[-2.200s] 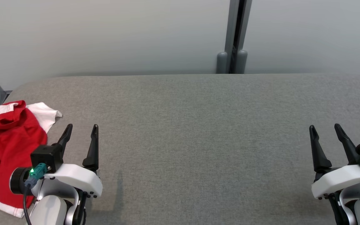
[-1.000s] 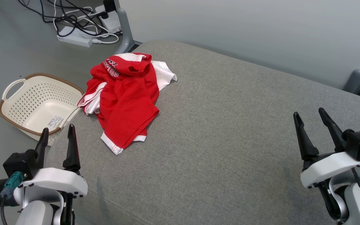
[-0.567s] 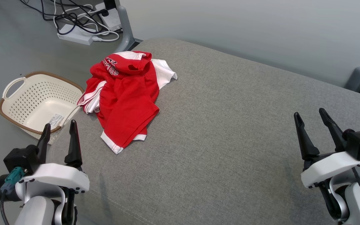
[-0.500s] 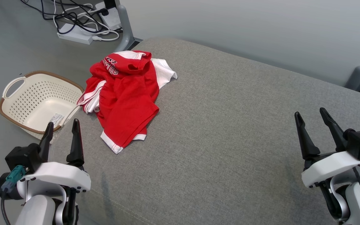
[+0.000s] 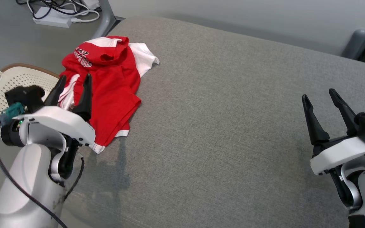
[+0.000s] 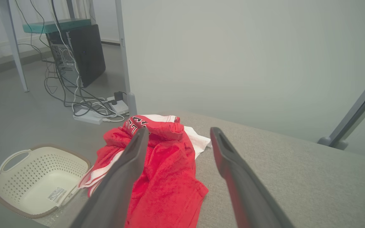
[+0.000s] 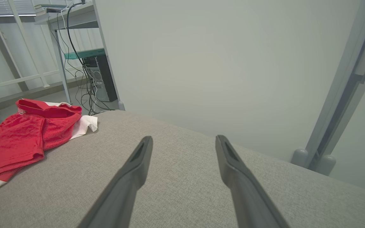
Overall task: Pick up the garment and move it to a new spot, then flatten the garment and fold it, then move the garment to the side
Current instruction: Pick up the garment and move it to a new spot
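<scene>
The garment (image 5: 112,82) is a crumpled red shirt with white sleeves and hem, lying at the left end of the grey cushioned surface (image 5: 220,120). It also shows in the left wrist view as the garment (image 6: 166,171) and at the far left of the right wrist view as the garment (image 7: 24,133). My left gripper (image 5: 74,82) hovers open above the garment's near-left part, fingers apart with nothing between them. The left gripper (image 6: 177,133) points toward the shirt's collar end. My right gripper (image 5: 319,96) stands open over bare cushion at the right, far from the garment; the right gripper (image 7: 184,139) is empty.
A cream perforated basket (image 5: 2,88) with a brown rim sits on the floor left of the surface; the basket (image 6: 36,180) holds nothing I can see. A power strip and cables (image 5: 55,15) lie on the floor behind. A grey post (image 5: 360,34) rises at the back right.
My left arm has risen and moved forward and right, from the surface's near-left edge to above the garment. The camera has tilted, shifting the scene left and up. The right gripper has moved too, ending slightly lower.
</scene>
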